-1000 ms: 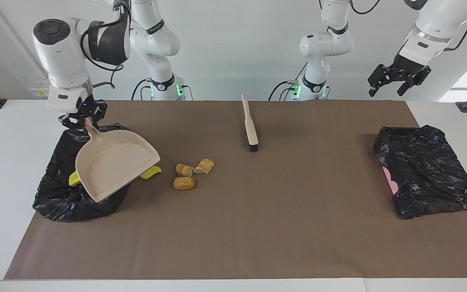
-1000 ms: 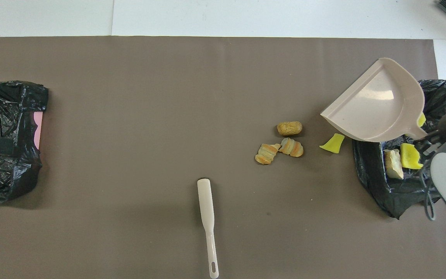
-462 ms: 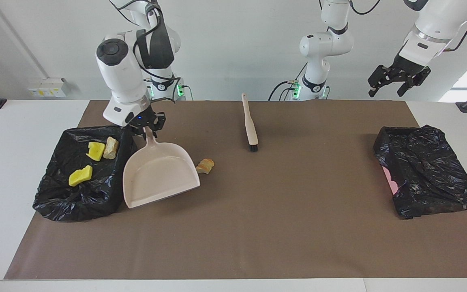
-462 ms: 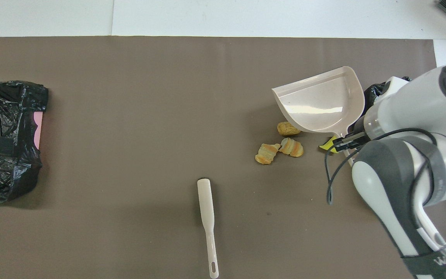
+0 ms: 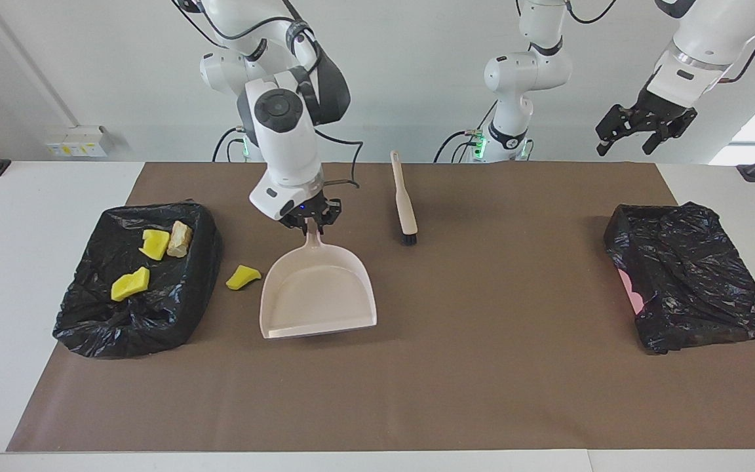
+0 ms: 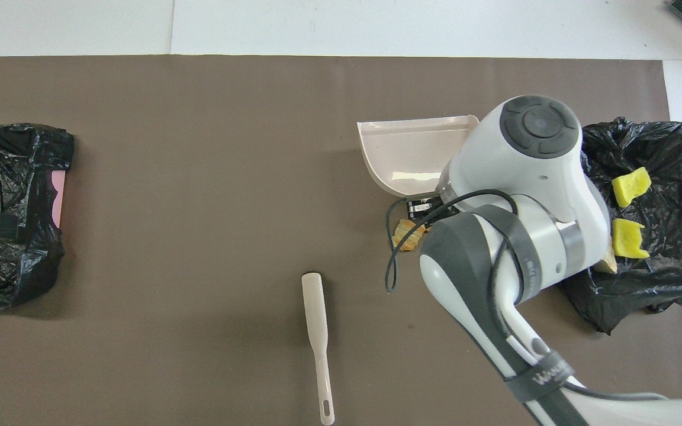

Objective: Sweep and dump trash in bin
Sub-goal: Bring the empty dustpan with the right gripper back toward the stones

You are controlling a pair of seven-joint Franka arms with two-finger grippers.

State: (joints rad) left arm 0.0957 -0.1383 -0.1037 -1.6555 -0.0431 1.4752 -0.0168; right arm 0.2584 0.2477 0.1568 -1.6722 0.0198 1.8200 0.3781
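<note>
My right gripper [image 5: 312,223] is shut on the handle of the beige dustpan [image 5: 317,295], whose pan is bare, its lip low over the mat and pointing away from the robots. The pan hides the bread-like trash in the facing view. From overhead one orange-tan lump [image 6: 407,234] peeks out beside the right gripper [image 6: 421,207], under the dustpan [image 6: 409,151] handle. A yellow scrap [image 5: 242,277] lies on the mat between pan and bin. The black-bagged bin [image 5: 89,328] holds yellow pieces [image 5: 130,284] and a tan lump [image 5: 179,238]. My left gripper [image 5: 643,128] waits open, high over its end of the table.
The beige brush [image 5: 404,196] lies on the mat near the robots, bristles toward the table's middle, also seen from overhead as the brush [image 6: 317,331]. A second black-bagged bin [image 5: 689,275] stands at the left arm's end. A brown mat [image 5: 456,380] covers the table.
My right arm has swung the dustpan from over the bin toward the table's middle, turning its lip away from the robots; it now covers the bread-like lumps. The left arm has not moved.
</note>
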